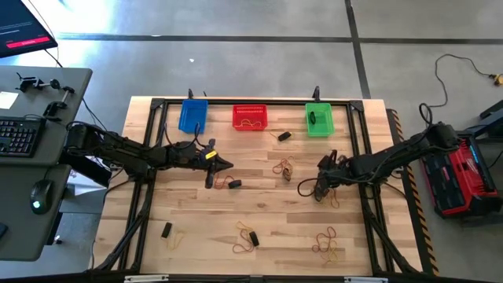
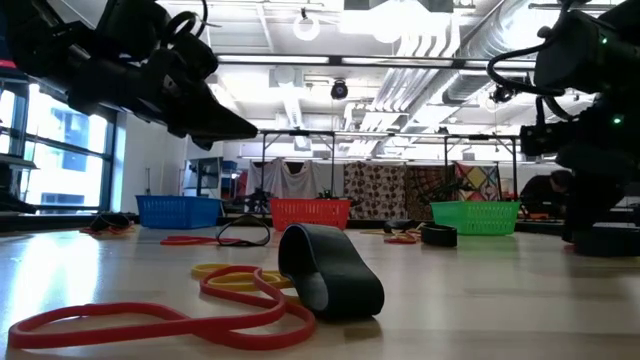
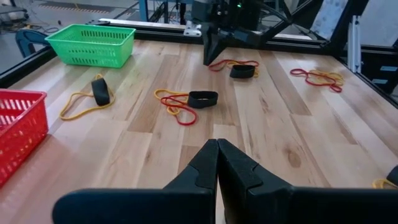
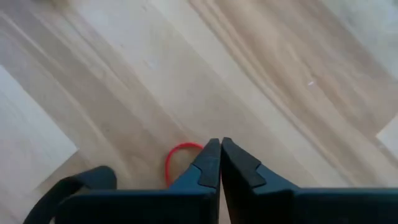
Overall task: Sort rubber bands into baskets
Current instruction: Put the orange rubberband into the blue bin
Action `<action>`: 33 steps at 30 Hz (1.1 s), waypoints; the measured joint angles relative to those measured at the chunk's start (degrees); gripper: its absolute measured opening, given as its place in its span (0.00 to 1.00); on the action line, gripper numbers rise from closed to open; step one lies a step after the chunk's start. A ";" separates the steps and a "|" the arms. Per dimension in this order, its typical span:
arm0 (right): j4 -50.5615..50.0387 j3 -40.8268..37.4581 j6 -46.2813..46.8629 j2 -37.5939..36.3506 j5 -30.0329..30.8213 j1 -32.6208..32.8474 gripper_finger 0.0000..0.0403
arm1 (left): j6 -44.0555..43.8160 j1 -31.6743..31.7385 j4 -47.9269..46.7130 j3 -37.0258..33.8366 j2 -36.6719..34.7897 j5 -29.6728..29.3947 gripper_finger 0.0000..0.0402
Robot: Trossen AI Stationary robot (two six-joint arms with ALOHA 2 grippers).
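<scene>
The blue basket (image 1: 192, 115), red basket (image 1: 250, 117) and green basket (image 1: 318, 119) stand in a row at the table's far edge. Rubber bands lie scattered on the wood: a tan and dark bunch (image 1: 283, 167), a short dark one (image 1: 234, 184), and bunches near the front (image 1: 245, 237) (image 1: 327, 244). My left gripper (image 1: 228, 165) (image 3: 217, 143) is shut and empty above the table, left of centre. My right gripper (image 1: 317, 191) (image 4: 219, 142) points down at the table right of centre, shut on a red rubber band (image 4: 177, 155), with a thick dark band (image 4: 68, 186) beside it. My right gripper comes from above, pointing down, with its shut fingertips on the red band's loop (image 4: 200, 147). The band runs in under the tips, and one finger (image 4: 199, 174) hides the place of the pinch. The rest of the loop lies on the wood.
The red basket holds an orange band (image 1: 250, 123) and the green basket a dark one (image 1: 312, 119). A dark band (image 1: 284, 136) lies between those baskets, another (image 1: 167, 230) at the front left. A black frame (image 1: 149, 157) rims the table.
</scene>
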 joint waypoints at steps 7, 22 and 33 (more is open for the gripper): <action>-1.94 1.92 -0.01 0.00 4.24 0.00 0.00 | -0.06 0.00 0.04 0.00 0.00 -0.17 0.00; -0.87 2.25 -7.77 0.00 3.92 -0.85 0.00 | -0.14 -0.02 0.17 0.00 0.00 -0.19 0.00; -8.47 5.14 -4.56 0.00 -8.63 -2.07 0.17 | 0.13 -0.01 0.15 0.00 0.00 -0.98 0.00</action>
